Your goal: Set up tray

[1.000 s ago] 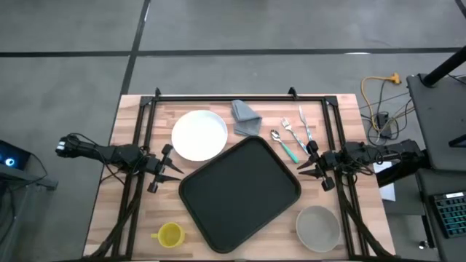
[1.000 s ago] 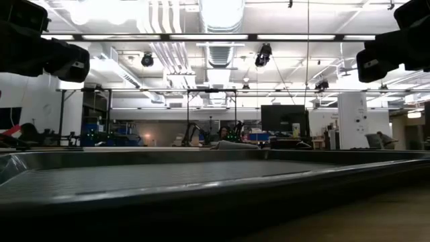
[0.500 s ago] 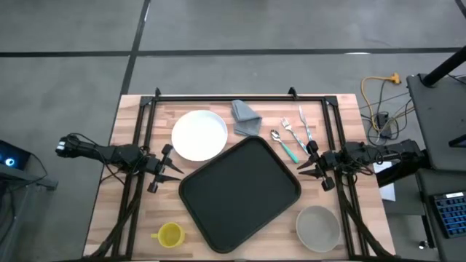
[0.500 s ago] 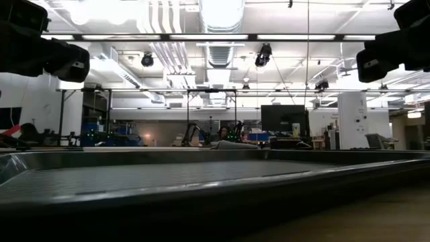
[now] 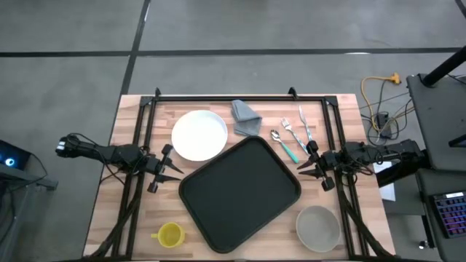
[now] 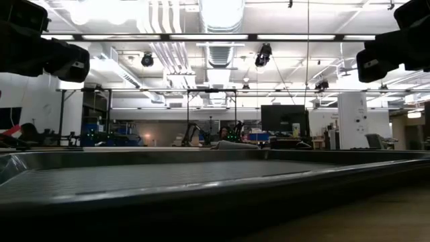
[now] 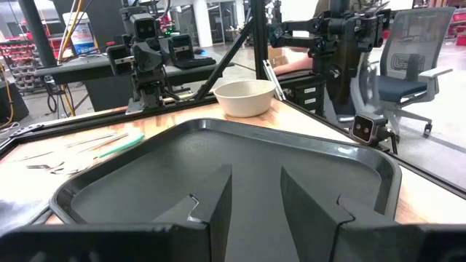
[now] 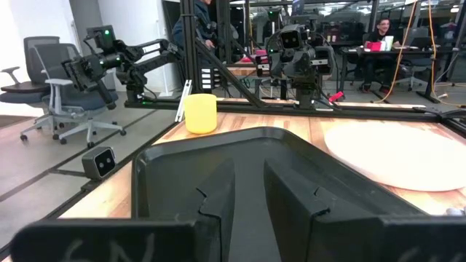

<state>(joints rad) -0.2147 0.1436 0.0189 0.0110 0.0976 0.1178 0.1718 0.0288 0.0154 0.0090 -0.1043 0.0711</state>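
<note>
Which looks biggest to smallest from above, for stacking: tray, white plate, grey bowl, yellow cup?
1. tray
2. white plate
3. grey bowl
4. yellow cup

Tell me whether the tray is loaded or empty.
Empty. The tray shows bare black inside; the plate, cutlery, bowl and cup lie outside it.
</note>
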